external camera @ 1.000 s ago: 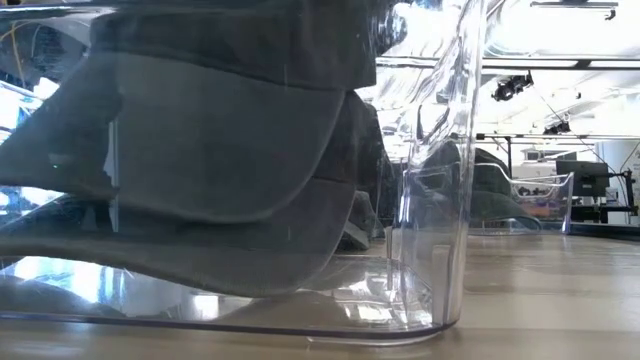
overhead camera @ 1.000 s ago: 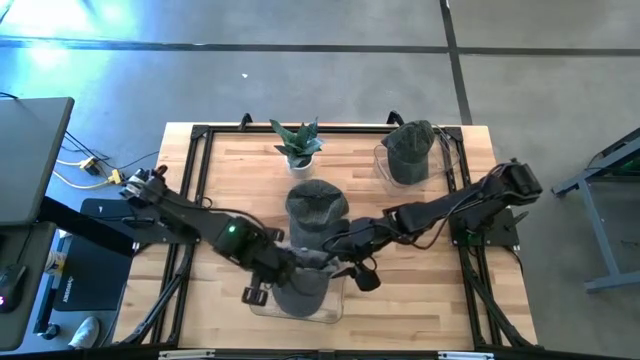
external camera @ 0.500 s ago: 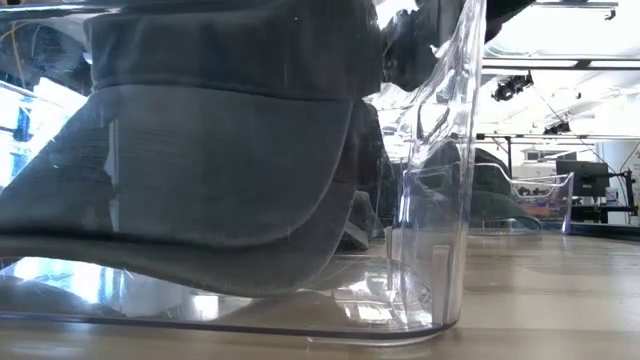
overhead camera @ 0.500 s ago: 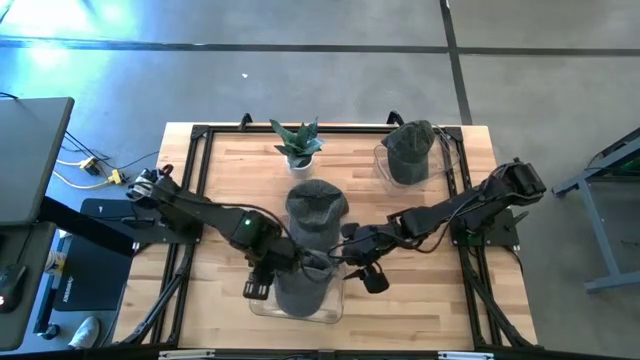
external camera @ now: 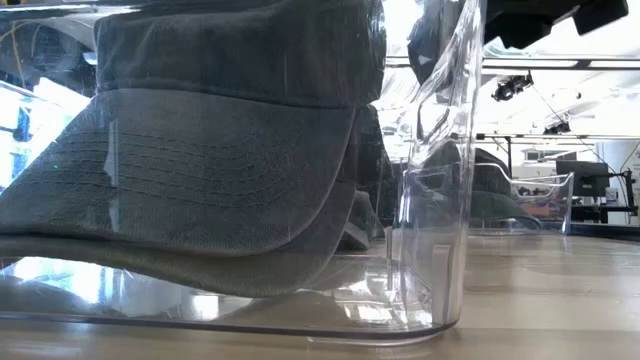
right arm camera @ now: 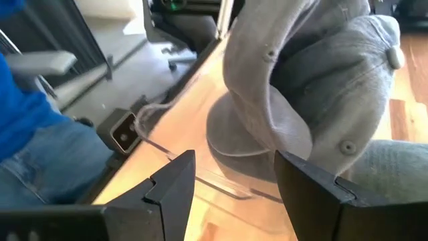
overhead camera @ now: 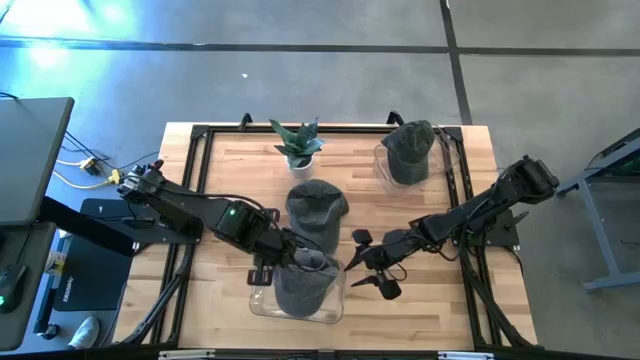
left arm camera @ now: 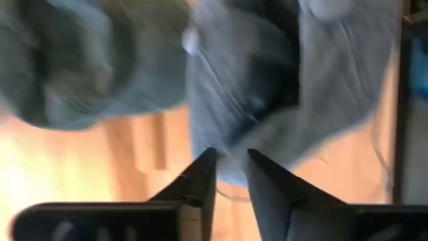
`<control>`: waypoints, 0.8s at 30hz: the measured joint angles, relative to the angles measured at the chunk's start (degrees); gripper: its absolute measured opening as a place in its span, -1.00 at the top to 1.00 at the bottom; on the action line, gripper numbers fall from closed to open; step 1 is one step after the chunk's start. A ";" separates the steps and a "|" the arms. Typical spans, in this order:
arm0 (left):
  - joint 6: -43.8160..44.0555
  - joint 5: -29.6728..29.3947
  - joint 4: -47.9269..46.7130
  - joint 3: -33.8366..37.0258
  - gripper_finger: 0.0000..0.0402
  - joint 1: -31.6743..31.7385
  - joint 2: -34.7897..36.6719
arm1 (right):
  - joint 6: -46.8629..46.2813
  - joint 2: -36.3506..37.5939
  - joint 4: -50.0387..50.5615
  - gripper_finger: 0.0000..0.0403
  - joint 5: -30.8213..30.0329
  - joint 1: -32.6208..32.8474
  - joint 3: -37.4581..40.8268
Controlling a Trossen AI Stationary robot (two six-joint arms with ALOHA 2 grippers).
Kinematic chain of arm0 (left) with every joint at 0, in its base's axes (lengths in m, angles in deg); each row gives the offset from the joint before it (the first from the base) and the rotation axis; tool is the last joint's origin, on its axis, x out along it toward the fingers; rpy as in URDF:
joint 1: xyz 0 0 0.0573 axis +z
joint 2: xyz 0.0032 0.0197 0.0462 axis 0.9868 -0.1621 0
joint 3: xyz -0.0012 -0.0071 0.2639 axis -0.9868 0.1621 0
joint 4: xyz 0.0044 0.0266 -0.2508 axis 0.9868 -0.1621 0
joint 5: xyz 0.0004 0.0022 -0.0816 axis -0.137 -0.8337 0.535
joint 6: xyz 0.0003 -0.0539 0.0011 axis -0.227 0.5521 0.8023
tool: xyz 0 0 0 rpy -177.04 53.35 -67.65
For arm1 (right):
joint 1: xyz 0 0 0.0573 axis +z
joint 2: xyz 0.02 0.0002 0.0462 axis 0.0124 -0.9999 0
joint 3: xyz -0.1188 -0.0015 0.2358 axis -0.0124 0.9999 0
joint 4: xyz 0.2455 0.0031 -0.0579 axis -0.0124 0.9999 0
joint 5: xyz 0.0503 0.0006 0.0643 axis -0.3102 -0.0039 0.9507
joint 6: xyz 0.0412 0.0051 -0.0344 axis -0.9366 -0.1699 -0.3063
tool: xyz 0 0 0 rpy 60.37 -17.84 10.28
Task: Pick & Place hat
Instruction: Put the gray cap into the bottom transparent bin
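Hat, grey cotton cap (overhead camera: pixel 301 283), sits inside the clear plastic bin (overhead camera: pixel 330 312) at the near edge of the wooden tabletop (overhead camera: pixel 229 190). Low view: the cap (external camera: pixel 215 170) fills most of the bin, brim low near the bin floor, curved clear wall (external camera: pixel 440 190) just beside it.

Left claw (overhead camera: pixel 293 258) is over the far rim of the bin, right at the cap's crown. Left wrist view: its two dark fingers (left arm camera: pixel 200 175) stand only a narrow gap apart, nearly pressed together, tips against grey fabric; whether they pinch the cloth I cannot tell.

Right claw (overhead camera: pixel 365 264) is beside the bin on its right, clear of the cap, fingers spread wide. Right wrist view: its fingers (right arm camera: pixel 175 175) are well apart, nothing between them, the cap (right arm camera: pixel 314 94) ahead of them.

Second grey cap (overhead camera: pixel 316 204) lies on the tabletop just behind the bin. Third grey cap (overhead camera: pixel 409 147) rests in another clear container (overhead camera: pixel 383 163) at the far right. Small potted green plant (overhead camera: pixel 297 143) stands at the far middle.
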 joint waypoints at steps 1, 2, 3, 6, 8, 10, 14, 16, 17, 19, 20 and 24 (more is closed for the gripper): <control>-0.06 -1.91 0.79 0.00 0.70 0.00 0.00 | -0.53 0.12 -1.92 0.01 0.22 0.00 1.14; -0.06 -2.74 1.64 -0.01 0.76 0.00 -0.05 | -1.15 0.15 -3.60 0.01 0.25 0.00 2.18; -0.15 -2.53 2.36 -0.02 0.83 0.00 -0.38 | -1.53 0.16 -5.00 0.01 0.31 -0.02 3.05; -1.16 -1.51 3.36 0.07 0.97 0.00 -1.86 | -2.71 0.16 -7.45 0.01 0.38 -0.02 4.57; -1.17 -0.31 4.83 0.04 0.96 0.00 -3.09 | -2.79 0.16 -8.34 0.01 0.32 -0.02 5.18; -1.00 1.23 5.69 0.04 0.94 -0.32 -4.60 | -2.79 0.16 -8.77 0.01 0.29 -0.02 5.68; -0.71 2.98 6.16 0.04 0.98 -0.55 -7.95 | -2.74 0.16 -9.07 0.01 0.14 0.34 5.68; -0.69 3.39 6.23 0.04 0.99 -0.52 -9.38 | -2.72 0.16 -9.23 0.01 0.10 0.63 5.65; -0.77 3.36 6.42 0.07 0.99 -0.52 -9.78 | -2.56 0.16 -9.42 0.01 0.10 0.84 5.65; -1.44 3.57 7.08 0.07 0.99 -0.48 -9.79 | -2.40 0.16 -9.54 0.01 -0.16 1.17 5.62; -1.54 3.86 7.51 0.01 0.99 -0.42 -9.71 | -2.36 0.16 -9.58 0.01 -0.32 1.31 5.62; -1.48 2.25 4.17 -2.72 0.99 -0.39 -9.77 | -1.77 0.16 -9.67 0.01 -0.93 1.46 5.62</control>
